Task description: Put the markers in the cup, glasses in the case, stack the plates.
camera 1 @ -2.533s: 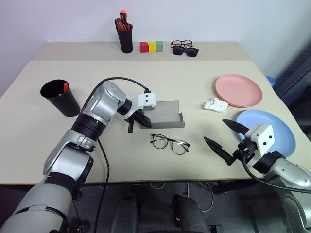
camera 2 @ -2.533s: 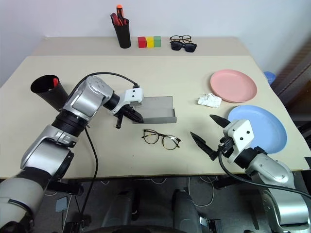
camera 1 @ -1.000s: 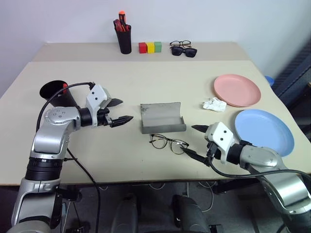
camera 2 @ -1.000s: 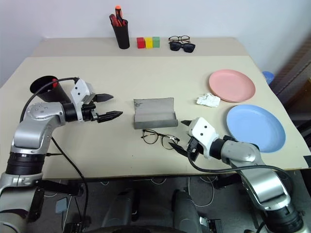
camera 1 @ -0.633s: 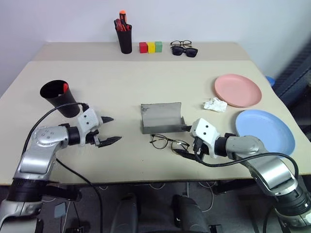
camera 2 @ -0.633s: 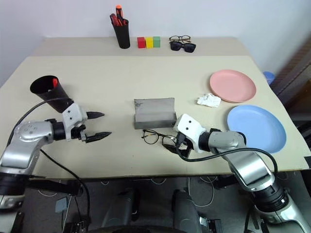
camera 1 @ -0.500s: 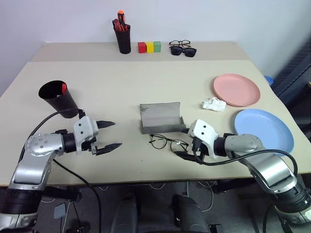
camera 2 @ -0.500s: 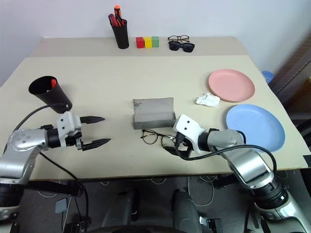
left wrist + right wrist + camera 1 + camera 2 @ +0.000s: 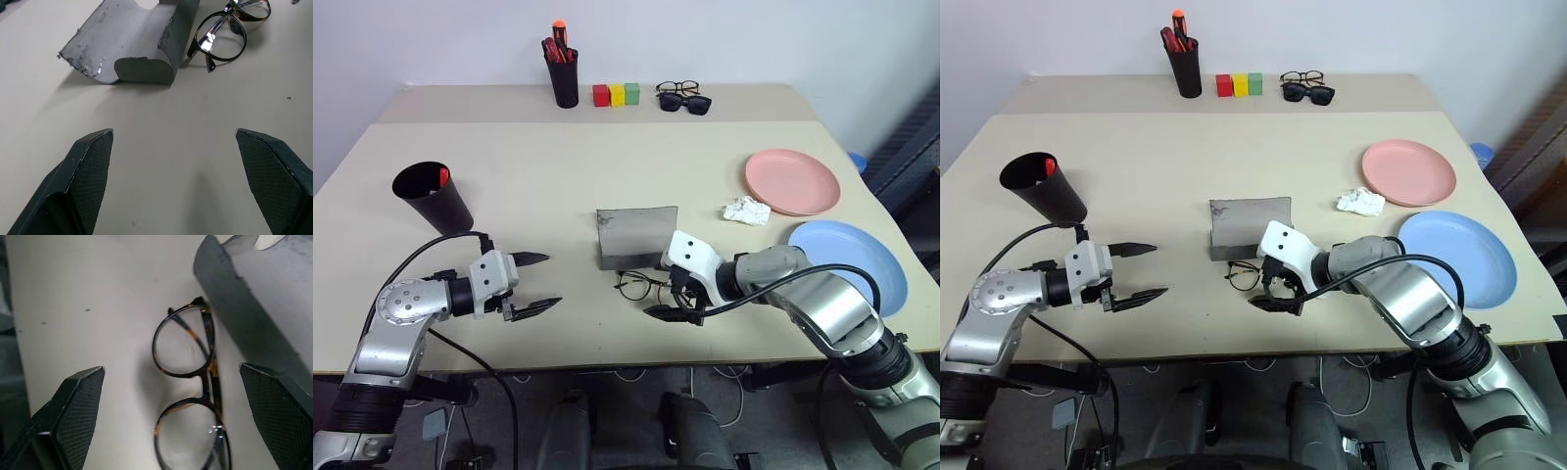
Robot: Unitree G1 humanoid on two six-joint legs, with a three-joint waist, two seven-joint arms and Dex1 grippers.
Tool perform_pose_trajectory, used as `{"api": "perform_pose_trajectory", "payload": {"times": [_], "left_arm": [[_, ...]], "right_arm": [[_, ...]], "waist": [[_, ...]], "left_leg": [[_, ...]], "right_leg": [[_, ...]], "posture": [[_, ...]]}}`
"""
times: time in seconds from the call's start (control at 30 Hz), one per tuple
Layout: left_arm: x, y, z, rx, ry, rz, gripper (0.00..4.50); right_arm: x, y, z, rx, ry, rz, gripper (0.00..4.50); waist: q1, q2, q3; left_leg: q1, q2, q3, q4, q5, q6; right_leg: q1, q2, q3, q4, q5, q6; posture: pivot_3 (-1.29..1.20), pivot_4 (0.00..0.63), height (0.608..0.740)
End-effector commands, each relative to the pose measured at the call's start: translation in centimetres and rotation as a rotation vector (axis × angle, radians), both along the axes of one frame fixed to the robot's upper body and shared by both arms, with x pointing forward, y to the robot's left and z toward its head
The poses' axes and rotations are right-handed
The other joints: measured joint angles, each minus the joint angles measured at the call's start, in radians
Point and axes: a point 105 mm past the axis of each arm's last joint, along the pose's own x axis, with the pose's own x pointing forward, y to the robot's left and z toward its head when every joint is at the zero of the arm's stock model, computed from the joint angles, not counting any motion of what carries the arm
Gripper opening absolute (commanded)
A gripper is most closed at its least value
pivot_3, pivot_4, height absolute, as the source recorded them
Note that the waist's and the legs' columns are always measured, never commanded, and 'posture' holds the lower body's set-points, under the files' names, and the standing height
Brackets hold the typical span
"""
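The right gripper (image 9: 668, 296) hangs over the glasses (image 9: 642, 286) with its 2 fingers spread wide and nothing between them — in the right wrist view the glasses (image 9: 193, 396) lie folded on the table (image 9: 607, 176), framed by the 2 fingertips (image 9: 68, 406), with the case (image 9: 254, 298) just beside them. The case (image 9: 636, 237) stands open in the middle of the table, lid up, the glasses right at its near edge. The step in hand looks like the pick of the glasses, and the way to do it well is to come down square and close on the bridge or the rim near it, not on a lens or a thin arm, which could flex and slip. Go gently: wire this thin probably bends under a hard squeeze. The lift then needs only to clear the case's low front lip before setting the glasses into the tray lengthwise. The left gripper (image 9: 530, 281) waits near the table's left front, jaws apart and empty, well placed to steady the case if it slides. A red-capped marker (image 9: 444, 176) sits in the cup (image 9: 433, 197); the pink plate (image 9: 792, 181) and blue plate (image 9: 862, 264) lie side by side on the right, not yet stacked.
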Motion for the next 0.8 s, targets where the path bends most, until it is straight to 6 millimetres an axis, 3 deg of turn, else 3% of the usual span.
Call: {"api": "perform_pose_trajectory", "payload": {"times": [0.03,0.63,0.77,0.8], "left_arm": [[0.1,-0.3,0.5,-0.003,-0.027,-0.006,4.08],[-1.4,-0.3,1.8,-0.062,-0.109,-0.007,4.08],[-2.4,-0.2,1.8,-0.1,-0.02,-0.047,4.08],[-2.7,-0.3,2.4,-0.153,-0.004,-0.077,4.11]], "right_arm": [[-0.1,0.5,0.7,0.016,0.003,0.022,4.5],[0.9,1.1,-0.3,0.056,0.035,-0.003,4.5],[1.1,1.2,-0.5,0.057,0.034,-0.004,4.5],[1.1,1.2,-0.5,0.058,0.034,-0.004,4.25]], "waist": [[-0.002,0.0,0.0],[-0.019,0.0,0.0],[-0.023,0.0,0.0],[-0.023,0.0,0.0]], "left_leg": [[0.0,0.0,0.0,0.0,0.0,0.0],[0.0,0.0,0.0,-0.001,0.0,0.0],[0.0,0.0,0.0,-0.002,0.0,0.0],[0.0,0.0,0.0,-0.002,0.0,0.0]], "right_leg": [[0.0,0.0,0.0,0.0,0.0,0.0],[-0.001,0.0,0.0,0.0,0.0,0.0],[-0.002,0.0,0.0,0.0,0.0,0.0],[-0.002,0.0,0.0,0.0,0.0,0.0]], "posture": [[0.0,0.15,0.74],[0.0,0.15,0.74],[0.0,0.15,0.74],[0.0,0.15,0.74]]}}
